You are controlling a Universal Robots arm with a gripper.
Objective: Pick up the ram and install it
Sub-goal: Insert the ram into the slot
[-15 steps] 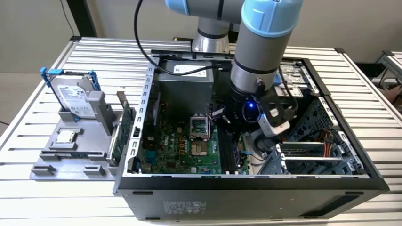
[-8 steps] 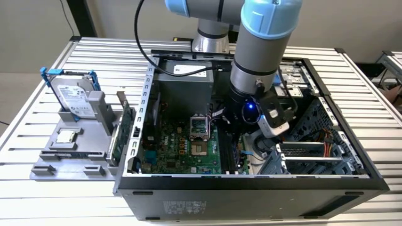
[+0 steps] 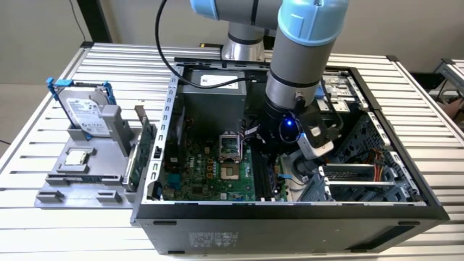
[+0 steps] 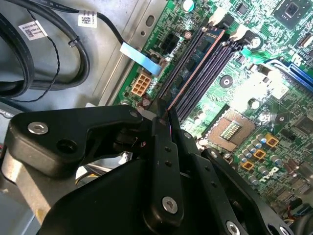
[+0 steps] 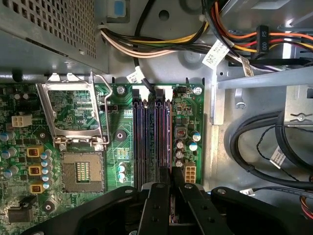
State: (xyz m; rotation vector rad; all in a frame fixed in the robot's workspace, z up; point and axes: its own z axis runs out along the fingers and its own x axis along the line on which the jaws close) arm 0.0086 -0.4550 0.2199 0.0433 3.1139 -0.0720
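The ram (image 4: 195,68) is a thin stick seen edge-on, standing along the outermost of the black memory slots (image 5: 146,137) on the green motherboard (image 3: 210,174). In the first wrist view the ram (image 5: 167,137) runs from the white slot latch down between my fingers. My gripper (image 4: 164,115) is shut on the ram's middle, its black fingers (image 5: 157,196) pressed close on either side. In the exterior view the gripper (image 3: 277,163) is low inside the open computer case, over the slots to the right of the CPU socket (image 3: 229,147).
Bundled power cables (image 5: 234,44) and thick black cables (image 4: 44,54) lie beside the board. The power supply box (image 3: 210,100) and a drive cage (image 3: 362,179) flank the arm. A grey tray (image 3: 80,185) left of the case holds a hard drive (image 3: 83,111) and a green card (image 3: 141,147).
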